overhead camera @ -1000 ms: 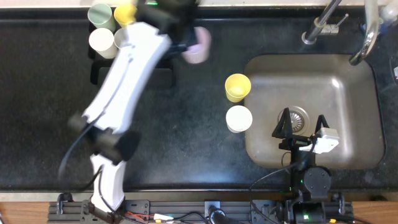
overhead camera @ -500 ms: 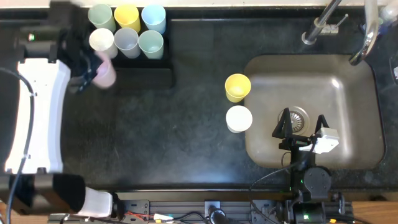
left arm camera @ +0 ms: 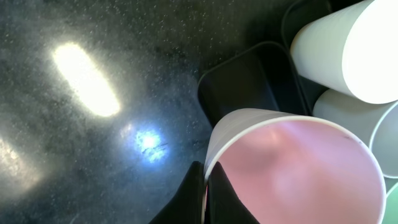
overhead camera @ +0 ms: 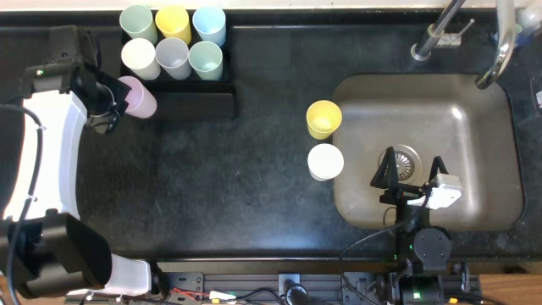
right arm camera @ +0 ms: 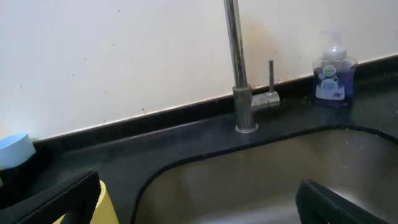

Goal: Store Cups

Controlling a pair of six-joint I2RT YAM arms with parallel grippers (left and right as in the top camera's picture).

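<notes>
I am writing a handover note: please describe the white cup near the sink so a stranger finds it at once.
Find the steel sink at the right of the black counter. Two cups stand just outside its left rim; take the one nearer the arms' bases. It is the white cup, its neighbour the yellow cup.

the top camera looks straight down on the dark worktop [overhead camera: 254, 195], from the cup tray [overhead camera: 203, 104] across to the sink [overhead camera: 483, 152]. the left wrist camera hangs close over the pink cup [left arm camera: 292, 168] and that tray (both also in the top view). the right wrist camera looks level across the sink at the faucet [right arm camera: 239, 68] and the wall [right arm camera: 124, 56], from farther off.
</notes>
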